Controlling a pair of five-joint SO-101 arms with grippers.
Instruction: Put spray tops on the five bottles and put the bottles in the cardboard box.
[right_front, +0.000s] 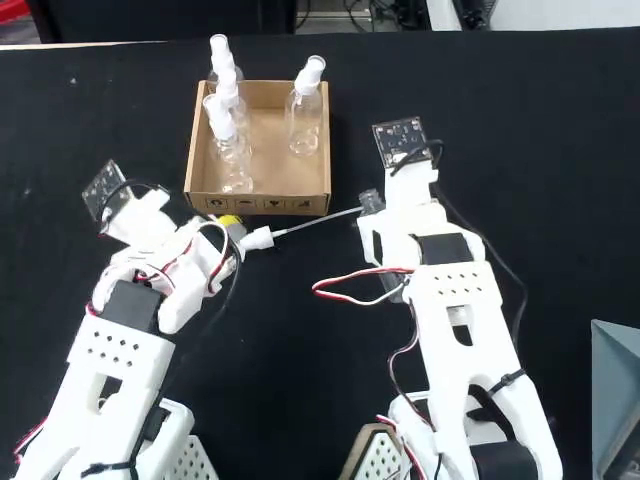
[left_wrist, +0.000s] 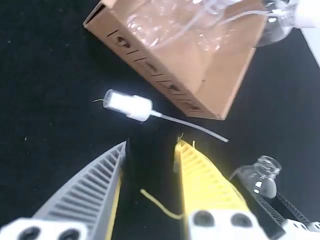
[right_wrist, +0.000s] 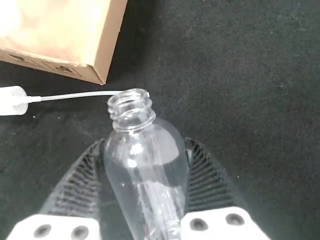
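Observation:
A clear bottle (right_wrist: 142, 165) with an open neck is held tilted in my right gripper (right_wrist: 145, 145), which is shut on it, just off the near right corner of the cardboard box (right_front: 258, 203). A white spray top (right_front: 262, 238) lies on the black table in front of the box. Its thin tube (right_wrist: 75, 95) points at the bottle's neck. My left gripper (left_wrist: 150, 145) is open just short of the spray top (left_wrist: 127, 105), one finger (left_wrist: 107, 175) grey and the other yellow. Several capped bottles (right_front: 305, 110) stand in the box.
The box (left_wrist: 200, 75) sits at the back centre of the black table (right_front: 540, 120). A grey object (right_front: 615, 385) stands at the near right edge. Both arm bases occupy the near side, with red and white wires (right_front: 350, 285) between them.

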